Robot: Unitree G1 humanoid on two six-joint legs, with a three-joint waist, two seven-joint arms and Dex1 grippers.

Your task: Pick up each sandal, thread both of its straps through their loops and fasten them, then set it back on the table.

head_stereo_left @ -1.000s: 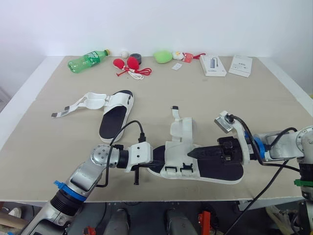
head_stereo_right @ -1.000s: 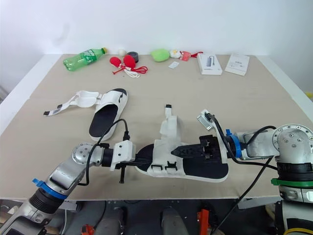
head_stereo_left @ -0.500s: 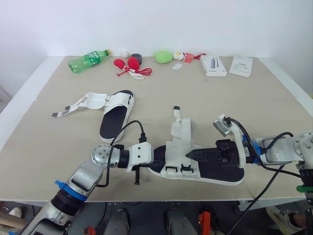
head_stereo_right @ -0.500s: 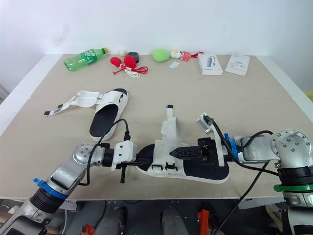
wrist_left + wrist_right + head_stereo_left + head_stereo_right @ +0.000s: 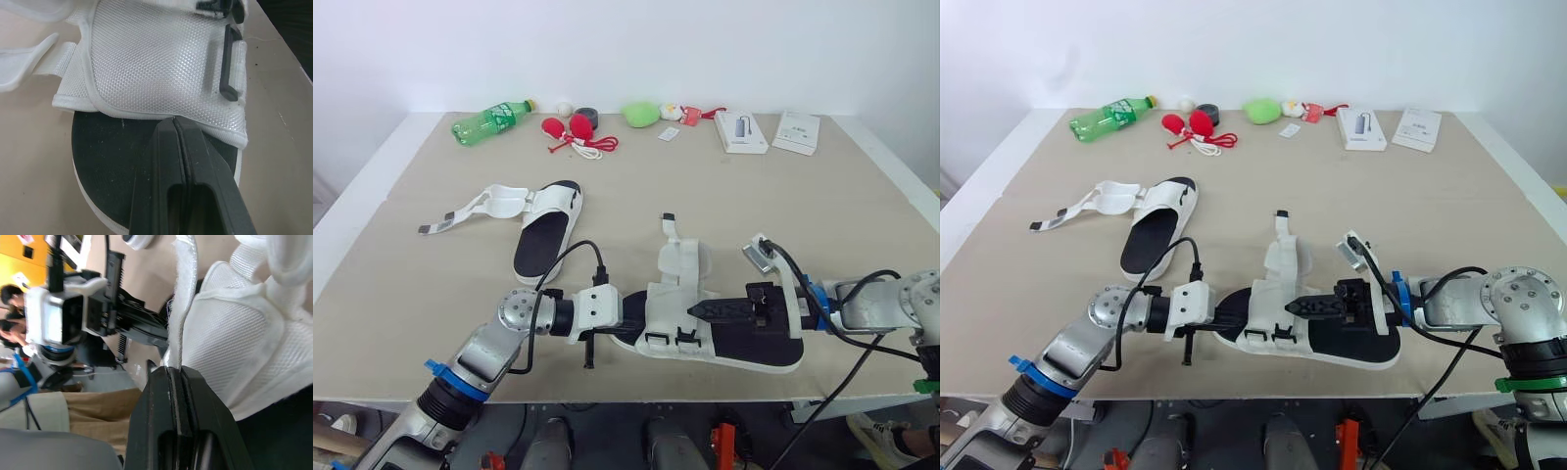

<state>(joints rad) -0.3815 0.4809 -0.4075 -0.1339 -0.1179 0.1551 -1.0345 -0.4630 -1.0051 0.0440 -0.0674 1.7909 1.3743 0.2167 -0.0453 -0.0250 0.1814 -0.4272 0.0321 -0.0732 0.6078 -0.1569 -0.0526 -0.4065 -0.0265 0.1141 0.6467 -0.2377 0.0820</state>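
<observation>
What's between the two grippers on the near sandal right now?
The near sandal's white mesh upper with two black loops; head views show it. The right gripper pinches its white strap; the left gripper, shut, rests on the black footbed.

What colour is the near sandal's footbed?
Black; the footbed shows best in the left wrist view.

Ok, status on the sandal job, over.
Left gripper shut, tips at the black footbed of the near white mesh sandal. Right gripper shut on its white strap. Second white sandal lies apart, straps open.
</observation>
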